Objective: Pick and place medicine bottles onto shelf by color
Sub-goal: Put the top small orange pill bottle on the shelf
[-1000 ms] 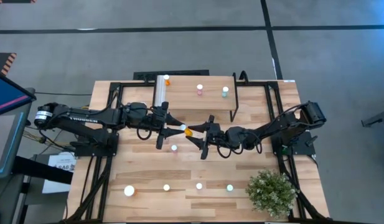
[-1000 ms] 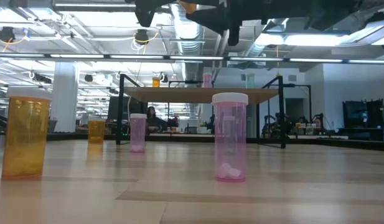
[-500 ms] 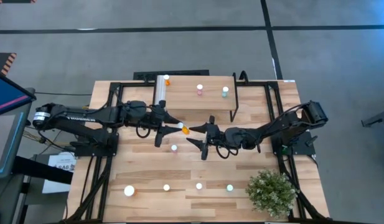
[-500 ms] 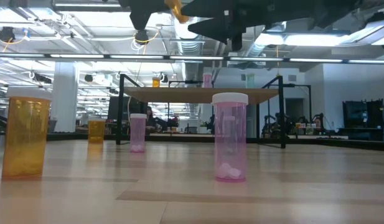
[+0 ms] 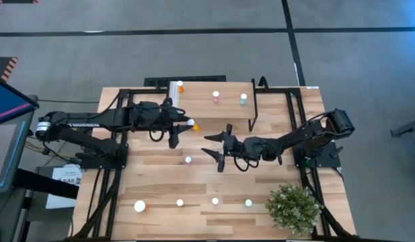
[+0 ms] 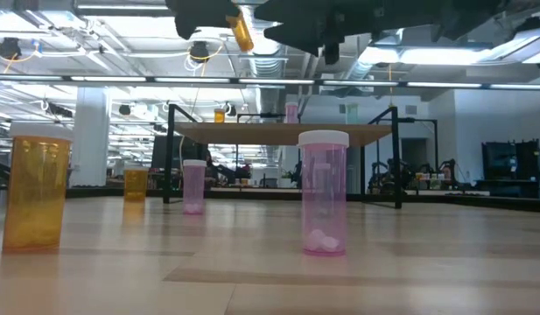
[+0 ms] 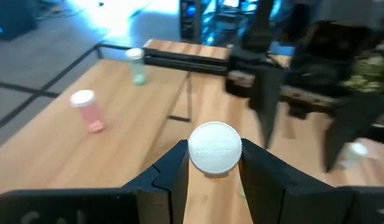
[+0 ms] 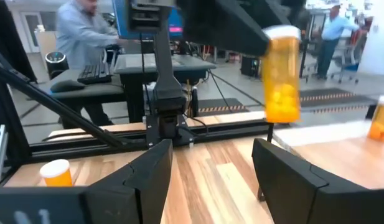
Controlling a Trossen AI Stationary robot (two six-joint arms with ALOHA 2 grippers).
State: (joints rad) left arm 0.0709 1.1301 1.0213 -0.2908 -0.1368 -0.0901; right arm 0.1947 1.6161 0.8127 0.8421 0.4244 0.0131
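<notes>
My left gripper [image 5: 185,125] is shut on a small orange medicine bottle [image 5: 194,125] with a white cap [image 7: 215,147], in the air just off the shelf's near edge. My right gripper [image 5: 211,145] hangs open to its right, level, with nothing between its fingers [image 8: 290,175]. It looks at the held bottle [image 8: 281,74]. The shelf [image 5: 227,111] bears an orange bottle [image 5: 179,86], a pink one [image 5: 216,97] and a teal one [image 5: 243,99], all standing on their bases. My left gripper pinches the orange bottle between its two fingers [image 7: 172,167], right at the cap end [image 7: 199,167]. The fingers come almost level from the table's left, slanting a little down. The bottle is lifted clear, cap up and slightly tilted, its orange body [image 6: 241,31] hanging below the fingers.
A lone small bottle [image 5: 187,160] stands mid-table. Near the front edge stand a large orange bottle [image 5: 140,206], a small orange one [image 5: 179,202], a pink one [image 5: 215,200] and a teal one [image 5: 247,202]. A potted plant [image 5: 292,208] fills the near right corner.
My left gripper has drawn the orange bottle away from my right gripper's fingers, toward the shelf at the far left. It has tipped up to nearly level, and the bottle has swung more upright. My right gripper has stayed where it was.
</notes>
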